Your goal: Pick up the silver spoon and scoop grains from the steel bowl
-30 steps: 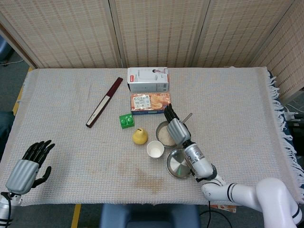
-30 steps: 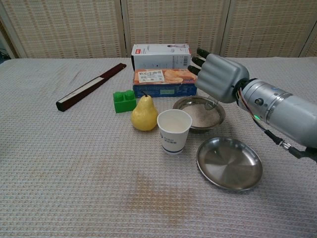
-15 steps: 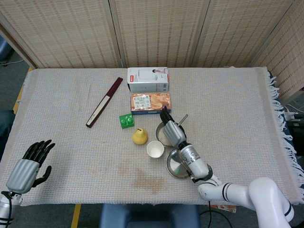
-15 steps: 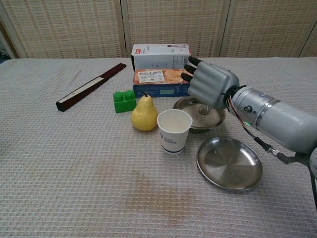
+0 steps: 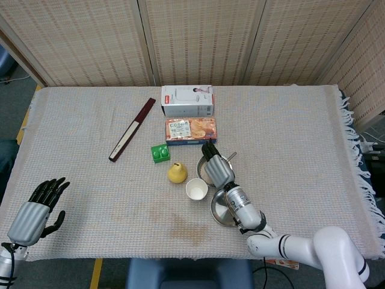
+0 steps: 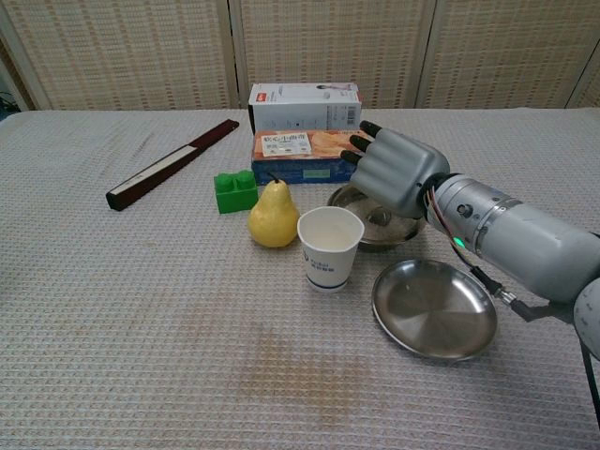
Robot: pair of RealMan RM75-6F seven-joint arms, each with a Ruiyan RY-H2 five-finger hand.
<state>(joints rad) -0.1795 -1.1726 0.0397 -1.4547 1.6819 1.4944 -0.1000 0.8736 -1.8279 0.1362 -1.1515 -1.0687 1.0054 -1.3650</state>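
The steel bowl (image 5: 203, 165) with pale grains stands at mid-table; in the chest view its left side, front rim (image 6: 375, 232) and some of its inside show under my right hand (image 6: 394, 169). That right hand (image 5: 218, 169) hovers low over the bowl, fingers pointing away from me, and grips the silver spoon. The spoon's handle (image 5: 230, 156) sticks out to the right of the hand; its scoop end shows just below the palm in the chest view. My left hand (image 5: 36, 211) hovers far off at the table's near left corner, fingers apart and holding nothing.
A paper cup (image 6: 329, 246) and a yellow pear (image 6: 273, 216) stand just left of the bowl. A flat steel plate (image 6: 433, 307) lies in front of it. Behind are an orange box (image 6: 300, 155), a white box (image 6: 303, 105), a green block (image 6: 234, 190) and a dark stick (image 6: 173, 163).
My right hand has moved left and down with the spoon, from beside the bowl's right rim to low over its middle. The left hand has stayed put.
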